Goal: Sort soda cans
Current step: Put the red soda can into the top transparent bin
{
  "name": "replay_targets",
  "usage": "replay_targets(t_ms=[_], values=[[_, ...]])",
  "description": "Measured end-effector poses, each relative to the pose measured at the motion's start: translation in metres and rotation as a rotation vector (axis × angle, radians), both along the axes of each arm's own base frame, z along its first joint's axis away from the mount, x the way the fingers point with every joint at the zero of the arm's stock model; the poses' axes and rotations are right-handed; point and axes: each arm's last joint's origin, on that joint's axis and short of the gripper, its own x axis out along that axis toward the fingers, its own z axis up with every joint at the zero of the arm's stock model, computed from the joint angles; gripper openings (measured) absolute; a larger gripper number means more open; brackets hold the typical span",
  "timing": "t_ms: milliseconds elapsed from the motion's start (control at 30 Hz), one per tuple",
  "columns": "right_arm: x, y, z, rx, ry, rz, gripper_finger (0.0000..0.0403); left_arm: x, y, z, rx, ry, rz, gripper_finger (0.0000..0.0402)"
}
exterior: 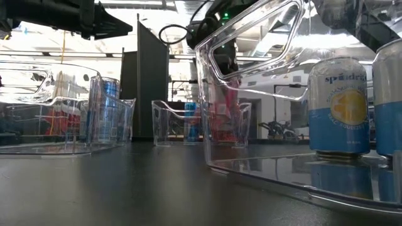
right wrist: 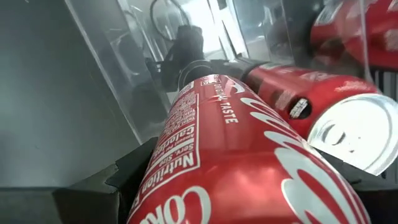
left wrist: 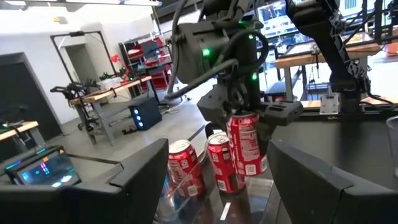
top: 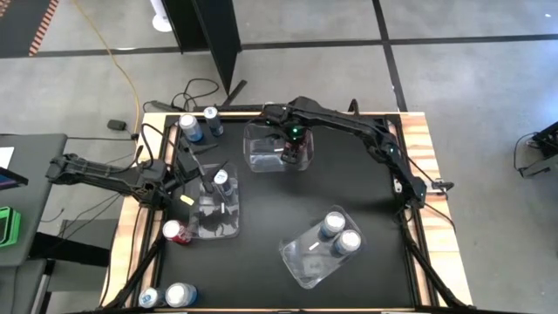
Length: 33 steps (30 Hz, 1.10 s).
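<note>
Closest to the low camera, a clear bin (exterior: 251, 94) holds two light blue cans (exterior: 338, 103); from above this bin (top: 301, 262) sits toward the counter's near right. Two more cans (top: 180, 295) stand at the near left corner of the counter (top: 349, 192). Mid-left, a second bin (top: 228, 222) holds one dark blue can (top: 222, 179), with a red can (top: 173, 231) just outside it. Left claw (top: 185, 167) hovers beside this bin, fingers spread, nothing between them. Farther back, the right claw (top: 295, 153) reaches down into the third bin (top: 257, 153), gripping a red can (left wrist: 247, 143) upright; its wrist view shows that can (right wrist: 236, 162) filling the fingers. Two other red cans (left wrist: 186, 167) stand beside it in that bin. At the far left corner, two blue cans (top: 190, 129) stand loose.
</note>
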Motion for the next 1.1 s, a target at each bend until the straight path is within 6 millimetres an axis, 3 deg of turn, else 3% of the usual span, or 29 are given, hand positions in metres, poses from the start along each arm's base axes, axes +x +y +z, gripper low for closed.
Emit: replay_targets(t_ms=[500,1100], values=[[-0.003,-0.006,-0.045,0.029,0.054,-0.166,0.0311,0.000,0.000,-0.001,-0.004,0.004,-0.001,0.0270],[-0.007,-0.009,-0.064,0.023,0.062,-0.220,0.0330,0.000,0.000,-0.001,-0.006,0.004,-0.001,0.0270]])
